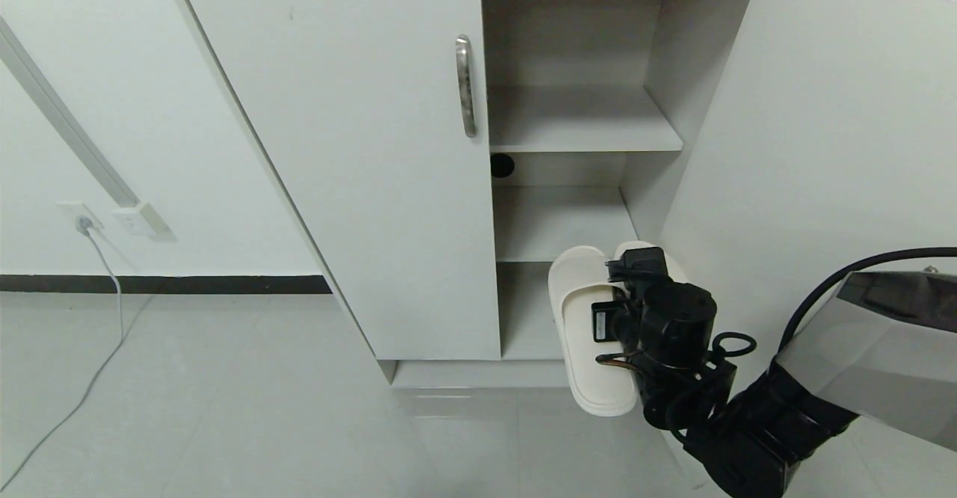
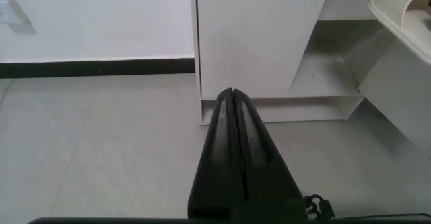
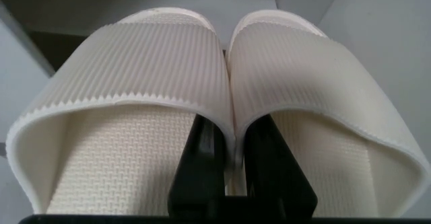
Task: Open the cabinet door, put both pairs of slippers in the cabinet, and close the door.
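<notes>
Holding the pair of slippers (image 1: 585, 311) with my right fingers (image 3: 205, 167), I have their two inner side walls pinched together in the narrow gap. The fingers are nearly closed, with one slipper hanging off either side and the toes pointing ahead of the fingertips toward the cabinet (image 1: 336, 146). Its open door (image 1: 815, 146) stands close beside the fingers on the outer side, and the bottom shelf (image 1: 523, 318) and middle shelf (image 1: 557, 221) lie ahead of them. My worry is the grip. The slippers look like soft, springy foam, pale cream, with fine ribbing across the broad straps and a pebbled footbed. Only thin walls are pinched, so I judge one could twist or slide out if a toe catches a shelf edge or the door on the way in. The pair also looks wide for the opening, which is bounded on the far side by the shut door with the metal handle (image 1: 465, 87), so a skewed entry might jam. The cabinet panels are flat, smooth, white and hard-edged. My left fingers (image 2: 231, 116) are pressed flat together, holding nothing, low over the tiled floor (image 2: 101, 136), with the cabinet base ahead of them.
</notes>
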Robot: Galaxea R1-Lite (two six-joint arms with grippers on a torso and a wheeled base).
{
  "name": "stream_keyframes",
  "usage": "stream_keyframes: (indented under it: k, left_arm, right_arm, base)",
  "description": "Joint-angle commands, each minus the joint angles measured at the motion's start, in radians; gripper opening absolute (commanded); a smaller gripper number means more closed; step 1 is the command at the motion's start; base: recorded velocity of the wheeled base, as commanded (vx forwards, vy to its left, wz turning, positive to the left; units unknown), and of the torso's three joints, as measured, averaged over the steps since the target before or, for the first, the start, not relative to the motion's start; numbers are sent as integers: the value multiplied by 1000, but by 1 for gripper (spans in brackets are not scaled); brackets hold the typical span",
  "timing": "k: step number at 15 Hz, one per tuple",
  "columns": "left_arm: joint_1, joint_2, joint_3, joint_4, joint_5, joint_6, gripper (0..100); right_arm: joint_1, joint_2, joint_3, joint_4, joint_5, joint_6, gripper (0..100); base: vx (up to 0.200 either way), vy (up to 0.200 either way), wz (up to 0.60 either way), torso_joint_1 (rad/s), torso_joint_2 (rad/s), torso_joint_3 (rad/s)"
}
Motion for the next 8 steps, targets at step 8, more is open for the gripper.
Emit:
stream_keyframes:
  k: [8]
  left_arm:
    - [0,1,0,1,0,-3,0]
  right_arm:
    - [-19,-1,2,1,0,0,0]
  base:
    - [0,0,0,0,0,0]
